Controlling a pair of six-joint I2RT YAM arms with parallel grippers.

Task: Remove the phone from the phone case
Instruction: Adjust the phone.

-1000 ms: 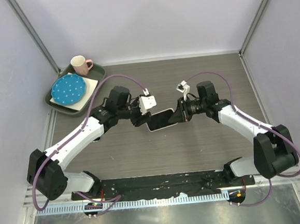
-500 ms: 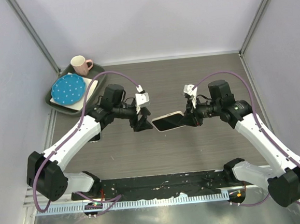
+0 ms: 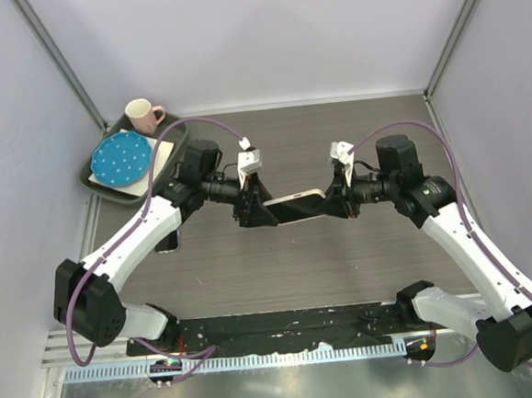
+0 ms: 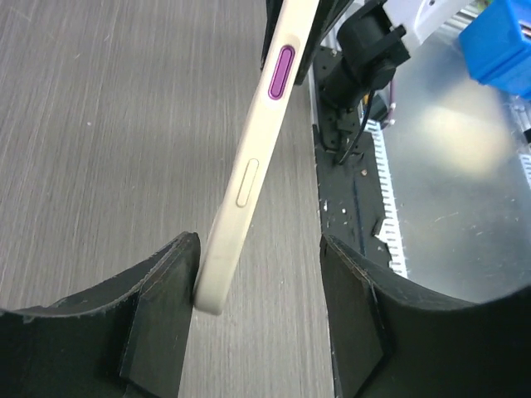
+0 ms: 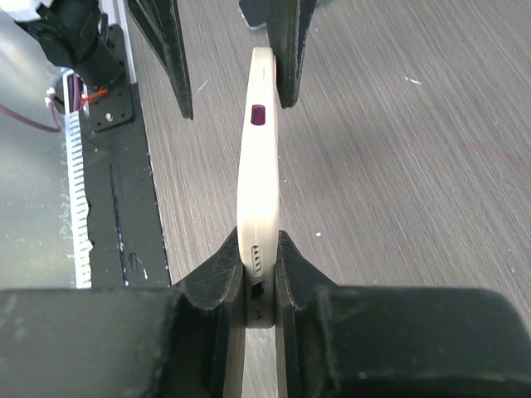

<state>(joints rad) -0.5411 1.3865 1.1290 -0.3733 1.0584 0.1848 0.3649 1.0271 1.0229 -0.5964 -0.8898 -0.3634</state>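
The cream, rubbery phone case with purple buttons hangs edge-on above the grey wood-grain worktop, between both arms, with the dark phone seemingly still seated inside. The right fingers are clamped on its port end. The left fingers stand apart around the opposite end — one touching the corner, the other clear. Lifting and bracing look done — the peeling itself is all left.

light: bright and even, from up high | shadows: soft and small on the table | glare: white shine on the metal strip | blur: left gripper fuzzy up close
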